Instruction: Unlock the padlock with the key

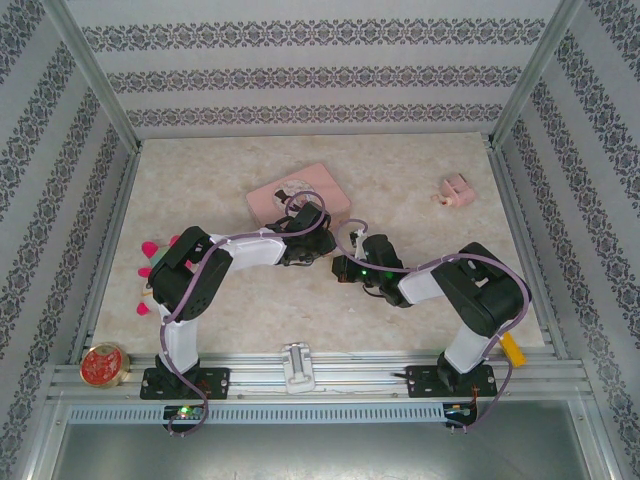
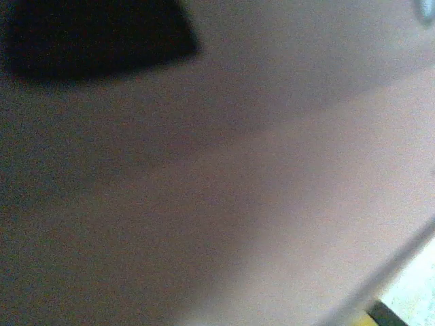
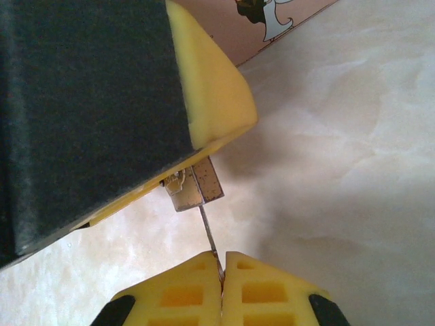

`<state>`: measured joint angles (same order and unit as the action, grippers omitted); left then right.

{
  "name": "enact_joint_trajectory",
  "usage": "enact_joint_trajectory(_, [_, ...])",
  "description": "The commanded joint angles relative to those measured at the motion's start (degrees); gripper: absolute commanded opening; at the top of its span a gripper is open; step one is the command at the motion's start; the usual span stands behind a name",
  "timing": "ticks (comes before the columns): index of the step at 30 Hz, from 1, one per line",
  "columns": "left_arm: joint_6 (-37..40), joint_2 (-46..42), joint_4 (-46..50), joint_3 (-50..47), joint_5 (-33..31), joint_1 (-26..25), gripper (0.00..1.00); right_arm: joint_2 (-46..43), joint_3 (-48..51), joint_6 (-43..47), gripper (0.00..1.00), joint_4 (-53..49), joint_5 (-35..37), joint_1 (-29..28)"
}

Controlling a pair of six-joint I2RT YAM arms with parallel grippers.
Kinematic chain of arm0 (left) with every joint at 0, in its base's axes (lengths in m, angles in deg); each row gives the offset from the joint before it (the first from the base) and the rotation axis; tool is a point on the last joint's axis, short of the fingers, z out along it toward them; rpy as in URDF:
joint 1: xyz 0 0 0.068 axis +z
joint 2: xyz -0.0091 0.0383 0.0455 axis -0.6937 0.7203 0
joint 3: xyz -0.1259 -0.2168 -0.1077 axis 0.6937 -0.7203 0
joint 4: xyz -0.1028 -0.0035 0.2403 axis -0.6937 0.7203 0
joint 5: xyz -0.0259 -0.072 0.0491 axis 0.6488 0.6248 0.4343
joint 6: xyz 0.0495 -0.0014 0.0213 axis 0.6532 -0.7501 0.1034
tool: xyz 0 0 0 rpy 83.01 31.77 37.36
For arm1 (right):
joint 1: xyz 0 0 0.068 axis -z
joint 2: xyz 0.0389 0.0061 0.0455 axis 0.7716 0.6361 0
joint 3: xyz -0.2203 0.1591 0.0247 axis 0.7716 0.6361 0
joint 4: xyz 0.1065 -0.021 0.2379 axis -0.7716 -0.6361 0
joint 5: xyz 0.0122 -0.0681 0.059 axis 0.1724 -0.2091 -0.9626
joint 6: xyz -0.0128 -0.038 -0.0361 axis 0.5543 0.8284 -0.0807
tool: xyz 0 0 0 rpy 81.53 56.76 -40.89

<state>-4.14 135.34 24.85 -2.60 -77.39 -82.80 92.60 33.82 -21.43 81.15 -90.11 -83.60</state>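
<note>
now | boxy brass padlock [image 3: 196,185] | thin key [image 3: 208,232] in right end effector [image 3: 222,266]

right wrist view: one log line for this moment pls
right gripper: shut on key | key: tip at padlock | padlock: under left gripper, grip unclear

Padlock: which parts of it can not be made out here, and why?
- Shackle: right wrist view, the left gripper's finger hides the top of the padlock.
- Keyhole: same view, too small where the key meets the body.
- Whole padlock: top external view, the left gripper and right gripper hide it.
- Left wrist view: blurred, too close.
</note>
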Motion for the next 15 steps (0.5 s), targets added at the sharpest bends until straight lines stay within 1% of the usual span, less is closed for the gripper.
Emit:
enact_joint_trajectory(1, [-2.69, 0.71, -1.19, -1.59, 6.67, 0.02, 0.21, -1.60, -1.21, -1.00, 0.00, 3.88, 0.56, 0.82])
enact_joint_trajectory(9, [-2.87, 0.82, -1.37, -1.98, 6.81, 0.02, 0.21, -3.22, -1.30, -1.54, 0.00, 3.35, 0.82, 0.93])
enact_joint_trajectory(15, [-2.89, 1.11, -1.62, -1.70, 7.16, 0.02, 0.20, -2.75, -1.93, -2.23, 0.00, 3.25, 0.34, 0.98])
